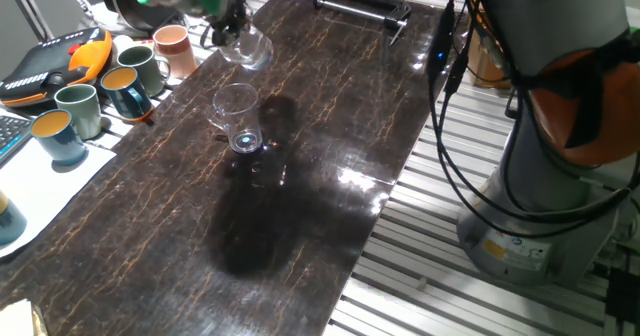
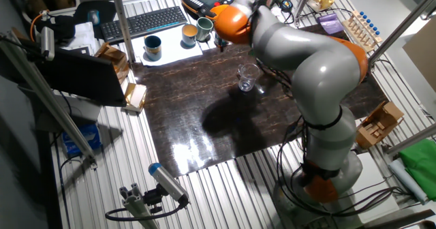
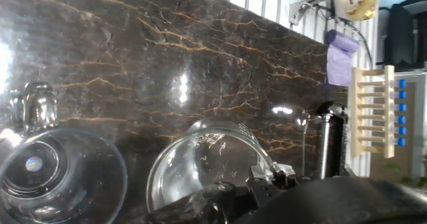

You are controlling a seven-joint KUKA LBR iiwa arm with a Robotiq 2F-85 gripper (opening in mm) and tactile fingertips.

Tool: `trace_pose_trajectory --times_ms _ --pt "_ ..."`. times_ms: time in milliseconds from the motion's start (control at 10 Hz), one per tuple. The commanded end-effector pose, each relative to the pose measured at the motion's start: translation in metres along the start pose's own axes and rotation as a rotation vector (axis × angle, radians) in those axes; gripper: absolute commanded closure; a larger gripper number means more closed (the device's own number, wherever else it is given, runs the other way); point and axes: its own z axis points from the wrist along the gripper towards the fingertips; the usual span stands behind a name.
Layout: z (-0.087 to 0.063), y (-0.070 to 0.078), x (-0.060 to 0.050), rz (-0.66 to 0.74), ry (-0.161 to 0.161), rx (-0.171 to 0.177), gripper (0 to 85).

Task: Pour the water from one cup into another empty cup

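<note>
Dark marble tabletop (image 1: 300, 156) fills the middle of my feeds. Upper left of one fixed view, I see my gripper (image 1: 228, 24) clenched on the small rounded glass (image 1: 247, 48), tilted over above the tall tumbler (image 1: 237, 117), which stands upright mid-table. I can't make out water in either. About 5 ceramic mugs (image 1: 110, 86) cluster at left.

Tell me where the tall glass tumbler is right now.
In one fixed view the tall glass tumbler stands upright on the dark marble tabletop, just below the tilted smaller glass the gripper holds, right of the coloured mugs.
</note>
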Motion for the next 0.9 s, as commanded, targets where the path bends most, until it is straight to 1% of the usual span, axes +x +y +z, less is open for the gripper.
trace_pose_trajectory --times_ms 0,100,200,500,800 --pt "-0.001 0.004 0.0 0.003 -0.004 0.025 84.3" --pt "-0.002 0.008 0.001 0.003 -0.008 0.05 84.3" --pt "-0.002 0.01 0.001 0.002 -0.009 0.059 84.3" --pt "-0.003 0.014 0.001 -0.003 -0.016 0.119 84.3" --pt "-0.004 0.019 0.001 -0.007 -0.021 0.193 84.3"
